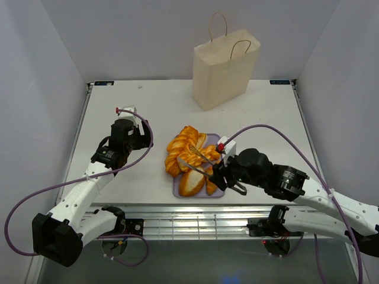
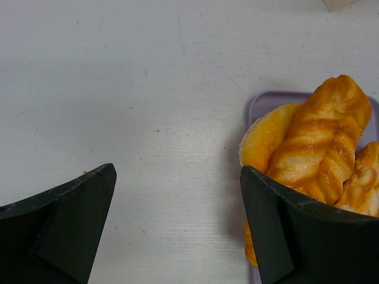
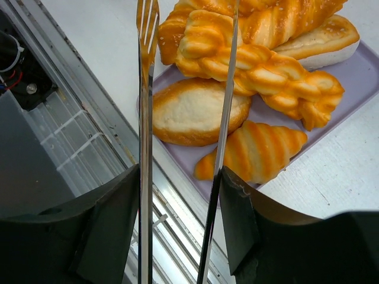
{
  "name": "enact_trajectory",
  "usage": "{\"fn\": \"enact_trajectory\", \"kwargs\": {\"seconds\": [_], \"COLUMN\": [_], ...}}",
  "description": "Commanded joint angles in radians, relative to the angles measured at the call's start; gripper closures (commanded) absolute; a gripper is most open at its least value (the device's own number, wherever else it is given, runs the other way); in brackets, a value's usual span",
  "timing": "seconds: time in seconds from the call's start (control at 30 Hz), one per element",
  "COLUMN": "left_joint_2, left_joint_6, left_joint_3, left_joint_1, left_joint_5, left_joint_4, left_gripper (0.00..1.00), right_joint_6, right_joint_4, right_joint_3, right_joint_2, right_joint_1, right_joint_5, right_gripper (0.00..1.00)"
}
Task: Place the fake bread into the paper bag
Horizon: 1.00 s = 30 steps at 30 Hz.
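Tongs (image 3: 144, 118) of thin polished metal sit pinched in the right gripper (image 3: 180, 195), blades over the fake bread (image 3: 254, 65): glossy braided loaves, rolls and a croissant heaped on a flat lilac tray (image 3: 355, 71). The left gripper (image 2: 177, 225) hangs released beside the tray, grasping nothing. Beyond, the cream paper bag (image 1: 225, 71) stands upright on the white table (image 1: 148, 106), near the pale back wall (image 1: 148, 35).

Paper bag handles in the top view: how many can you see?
2. Both cord loops rise from the top of the paper bag: one at the rear, one at the front. None seems hidden.
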Motion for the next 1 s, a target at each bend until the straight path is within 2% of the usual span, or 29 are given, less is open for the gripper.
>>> {"fn": "enact_trajectory", "kwargs": {"seconds": [0.0, 0.1, 0.27, 0.83, 0.97], "left_joint_2": [-0.017, -0.017, -0.023, -0.028, -0.028], "left_joint_6": [0.002, 0.002, 0.004, 0.004, 0.004], "left_joint_3": [0.024, 0.024, 0.024, 0.026, 0.026], "left_joint_1": [-0.006, -0.006, -0.006, -0.006, -0.006], "left_joint_5": [-0.018, -0.020, -0.029, -0.024, -0.018], "left_joint_4": [0.000, 0.001, 0.000, -0.002, 0.000], "left_gripper": [0.04, 0.04, 0.04, 0.04, 0.04], "right_joint_6": [0.011, 0.021, 0.044, 0.040, 0.060], "right_joint_4": [0.004, -0.011, -0.052, 0.014, 0.006], "right_joint_3": [0.058, 0.077, 0.092, 0.072, 0.074], "right_joint_2": [0.014, 0.050, 0.113, 0.245, 0.271], "right_joint_1": [0.121, 0.231, 0.329, 0.430, 0.442], "right_joint_5": [0.225, 0.349, 0.513, 0.575, 0.630], "right_gripper": [0.41, 0.41, 0.40, 0.40, 0.40]}}
